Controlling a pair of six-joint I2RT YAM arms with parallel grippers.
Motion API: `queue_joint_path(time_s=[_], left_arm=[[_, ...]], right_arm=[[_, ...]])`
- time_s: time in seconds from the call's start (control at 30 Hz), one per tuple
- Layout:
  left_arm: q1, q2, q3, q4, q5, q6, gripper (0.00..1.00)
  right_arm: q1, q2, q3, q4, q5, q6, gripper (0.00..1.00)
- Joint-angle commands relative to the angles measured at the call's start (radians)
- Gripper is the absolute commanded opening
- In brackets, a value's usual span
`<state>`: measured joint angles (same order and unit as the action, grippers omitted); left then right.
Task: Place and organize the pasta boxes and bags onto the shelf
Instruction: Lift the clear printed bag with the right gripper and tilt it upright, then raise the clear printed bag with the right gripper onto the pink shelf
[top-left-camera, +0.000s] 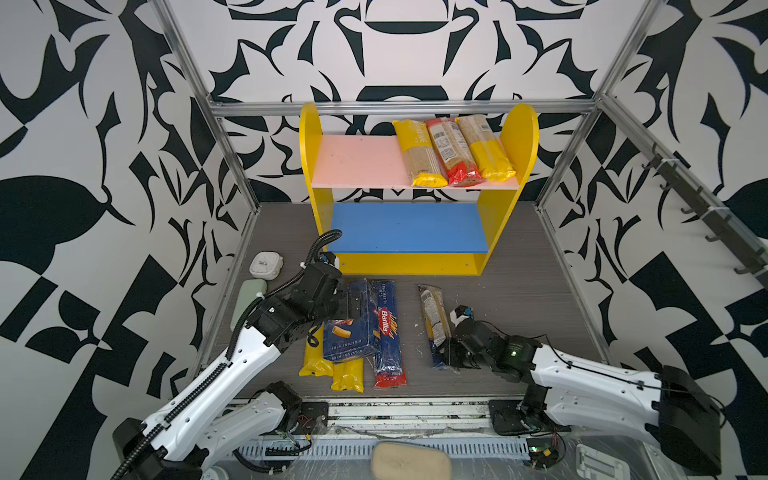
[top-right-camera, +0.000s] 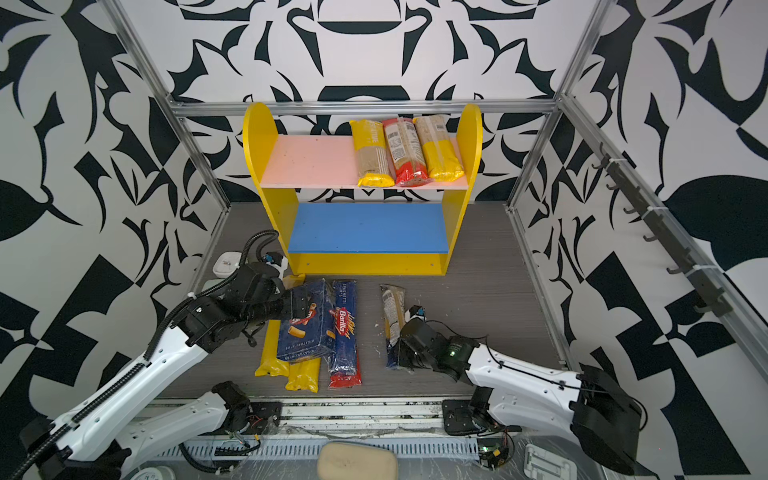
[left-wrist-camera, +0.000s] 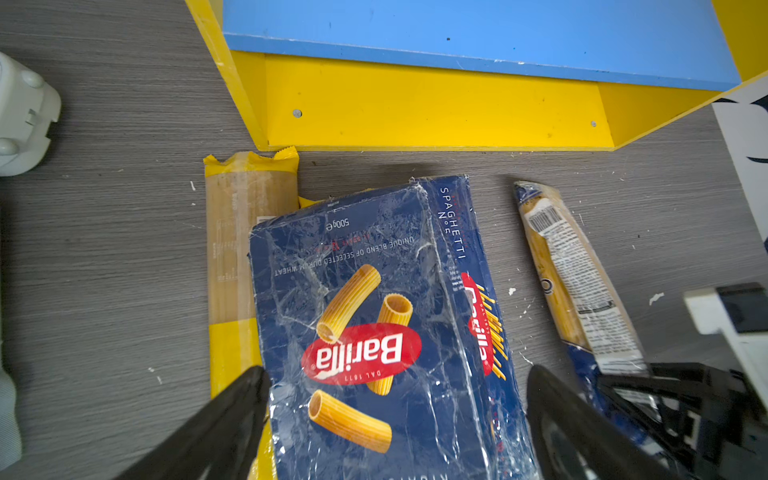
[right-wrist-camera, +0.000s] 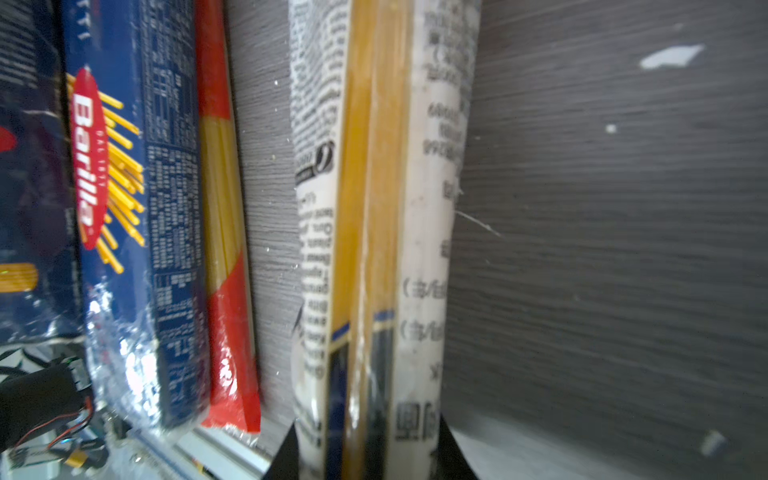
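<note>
Three spaghetti bags (top-left-camera: 453, 151) sit on the shelf (top-left-camera: 357, 162); the rest lie below. My left gripper (left-wrist-camera: 397, 370) gapes empty above the rigatoni box (left-wrist-camera: 374, 311); my right gripper (right-wrist-camera: 365, 422) pinches the navy-ended spaghetti bag (right-wrist-camera: 365, 208).

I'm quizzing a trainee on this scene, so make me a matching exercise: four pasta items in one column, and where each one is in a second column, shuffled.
1. rigatoni box
2. navy-ended bag
3. row of three bags
4. Barilla spaghetti pack

A. on the pink upper board
B. on the table, beside the rigatoni box
C. clamped in the right end effector
D. beneath the open left end effector

Pairs: 1-D, 2-C, 3-A, 4-B
</note>
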<state>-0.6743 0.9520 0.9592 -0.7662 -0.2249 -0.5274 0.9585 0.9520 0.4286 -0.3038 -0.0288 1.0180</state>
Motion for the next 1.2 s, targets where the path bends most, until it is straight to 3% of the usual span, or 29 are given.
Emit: queue_joint_path(time_s=[0.0,0.53,0.83,1.17], left_arm=[[0.004,0.01,0.042,-0.004,-0.014,-0.006,0.99],[0.003,0.02,0.115,-0.044,-0.051,0.003,0.99],[0.004,0.032,0.187,-0.116,-0.08,0.006,0.99],[0.004,0.011,0.262,-0.193,-0.124,0.006,0.99]], right_arm=[[-0.001,-0.061,0.034,0.019,-0.017,-0.032,0.0],[-0.001,-0.132,0.209,-0.009,-0.129,-0.111,0.0],[-0.05,-0.121,0.264,0.113,-0.264,-0.087,0.0],[-0.062,-0.055,0.51,0.063,-0.366,-0.143,0.0]])
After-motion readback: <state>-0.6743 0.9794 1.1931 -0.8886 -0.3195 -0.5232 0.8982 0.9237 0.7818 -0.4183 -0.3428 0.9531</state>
